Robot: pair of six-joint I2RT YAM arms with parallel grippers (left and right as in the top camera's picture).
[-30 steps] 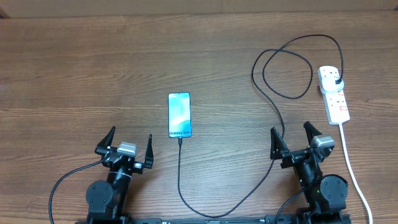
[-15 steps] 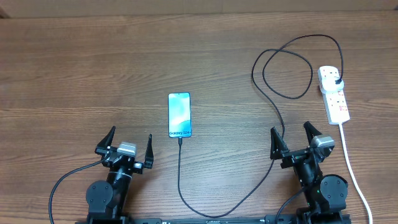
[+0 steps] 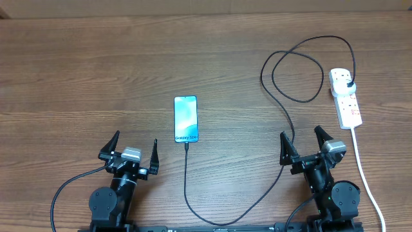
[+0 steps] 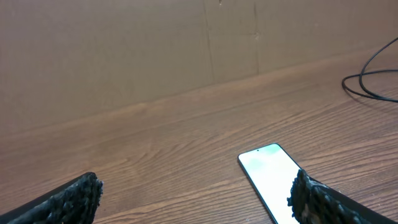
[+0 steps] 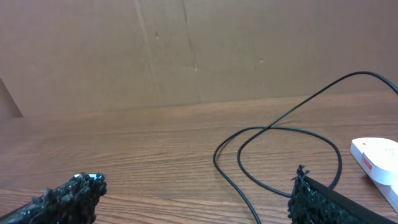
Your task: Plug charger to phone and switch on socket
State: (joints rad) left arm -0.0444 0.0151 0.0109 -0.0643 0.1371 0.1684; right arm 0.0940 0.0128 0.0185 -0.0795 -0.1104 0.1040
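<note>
A: Phone position?
B: The phone [image 3: 185, 119] lies flat, screen up, left of centre in the overhead view, "Galaxy" end toward the bottom edge. The connector tip of the charger [image 3: 186, 174] meets that lower short edge. Full seating cannot be confirmed.
A: Cable routing?
B: From the phone the cable runs down and curves along the bottom edge. It rises past the right gripper [image 3: 299, 131], forms a loop at upper right, and ends at a black plug [image 3: 348, 84] seated in the socket [image 3: 346, 98] at the right edge. The switch position cannot be read. A white cord [image 3: 360, 161] leaves the socket toward the lower right corner.
A: Jaw state?
B: The left gripper [image 3: 136, 136], lower left: jaws spread wide, empty. The right gripper, lower right: jaws likewise apart, empty. The cable passes just beside one finger; contact undetermined.
</note>
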